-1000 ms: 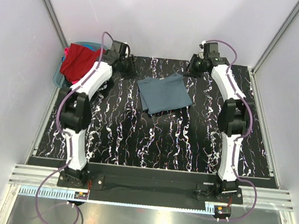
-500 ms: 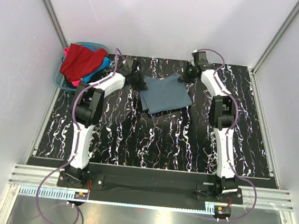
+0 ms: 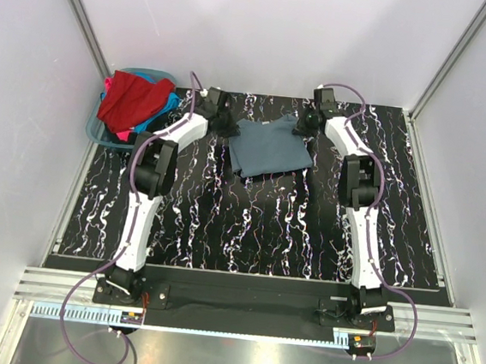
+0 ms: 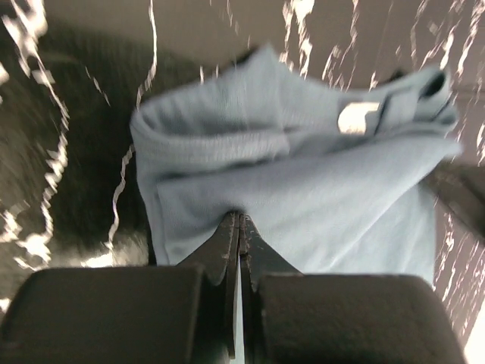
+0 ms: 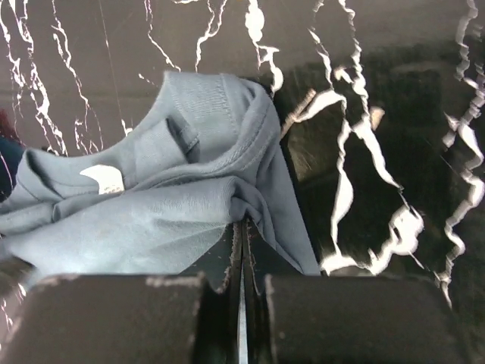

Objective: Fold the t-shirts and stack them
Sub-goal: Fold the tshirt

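Now closed: left gripper [image 4: 239, 227] and right gripper [image 5: 242, 227], jaws open a second ago, each pinch a far corner of the grey-blue t-shirt [image 3: 270, 150] lying at the back of the table [image 3: 188, 220]; the shirt is already folded.

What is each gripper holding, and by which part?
The grey-blue shirt: left gripper pinches its far left corner, right gripper its far right corner.

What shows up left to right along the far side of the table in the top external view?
teal basket → left pincer → grey-blue t-shirt → right pincer
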`<action>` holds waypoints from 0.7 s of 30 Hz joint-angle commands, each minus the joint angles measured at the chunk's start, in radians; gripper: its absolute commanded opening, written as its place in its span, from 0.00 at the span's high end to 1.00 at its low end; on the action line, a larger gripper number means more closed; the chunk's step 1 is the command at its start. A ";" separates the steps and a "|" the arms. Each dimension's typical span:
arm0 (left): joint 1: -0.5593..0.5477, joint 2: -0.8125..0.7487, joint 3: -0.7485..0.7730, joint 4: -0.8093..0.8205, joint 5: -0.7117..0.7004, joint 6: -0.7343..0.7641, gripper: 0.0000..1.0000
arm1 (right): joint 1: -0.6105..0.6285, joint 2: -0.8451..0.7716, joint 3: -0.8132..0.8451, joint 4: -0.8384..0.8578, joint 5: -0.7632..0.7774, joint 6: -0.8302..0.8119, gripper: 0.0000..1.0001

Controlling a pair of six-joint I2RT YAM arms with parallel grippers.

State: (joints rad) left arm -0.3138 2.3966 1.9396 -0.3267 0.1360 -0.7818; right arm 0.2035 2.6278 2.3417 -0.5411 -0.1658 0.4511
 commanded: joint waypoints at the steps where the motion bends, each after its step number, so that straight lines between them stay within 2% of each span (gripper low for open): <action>1: 0.019 -0.005 0.059 0.008 -0.036 0.050 1.00 | -0.004 -0.152 -0.135 0.039 0.035 0.003 1.00; 2: 0.019 -0.016 0.049 0.006 -0.024 0.077 1.00 | -0.004 -0.175 -0.204 0.049 0.029 -0.005 1.00; 3: 0.019 -0.072 0.041 0.006 0.028 0.146 1.00 | -0.004 -0.265 -0.293 0.071 -0.013 -0.034 1.00; 4: 0.019 -0.073 0.042 0.006 0.028 0.147 1.00 | -0.004 -0.265 -0.294 0.072 -0.014 -0.034 1.00; 6: 0.018 -0.126 0.051 -0.009 0.063 0.208 0.93 | -0.006 -0.339 -0.318 0.076 -0.037 -0.045 1.00; 7: 0.016 -0.146 0.055 -0.023 0.066 0.229 0.88 | -0.006 -0.389 -0.320 0.075 -0.050 -0.048 0.96; 8: 0.013 -0.192 0.055 -0.038 0.065 0.248 0.78 | -0.006 -0.414 -0.321 0.076 -0.067 -0.055 0.90; 9: 0.012 -0.220 0.032 -0.061 0.071 0.275 0.70 | -0.004 -0.436 -0.321 0.072 -0.084 -0.067 0.73; 10: 0.009 -0.252 0.007 -0.064 0.071 0.288 0.64 | -0.006 -0.478 -0.326 0.070 -0.107 -0.071 0.68; 11: 0.001 -0.320 -0.025 -0.069 0.068 0.295 0.49 | -0.006 -0.498 -0.332 0.066 -0.119 -0.074 0.59; 14: -0.014 -0.466 -0.184 -0.078 0.053 0.311 0.25 | -0.006 -0.578 -0.389 0.049 -0.143 -0.072 0.10; 15: -0.019 -0.502 -0.265 -0.077 0.050 0.314 0.15 | -0.006 -0.597 -0.433 0.046 -0.143 -0.066 0.00; 18: -0.039 -0.635 -0.431 -0.078 0.011 0.311 0.01 | -0.006 -0.678 -0.545 0.038 -0.152 -0.063 0.00; 21: -0.047 -0.727 -0.551 -0.077 0.001 0.303 0.01 | -0.004 -0.745 -0.659 0.038 -0.147 -0.071 0.00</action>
State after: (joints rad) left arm -0.3565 1.7103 1.4944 -0.4015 0.1669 -0.4992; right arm 0.2016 1.9091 1.7782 -0.4778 -0.2932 0.3962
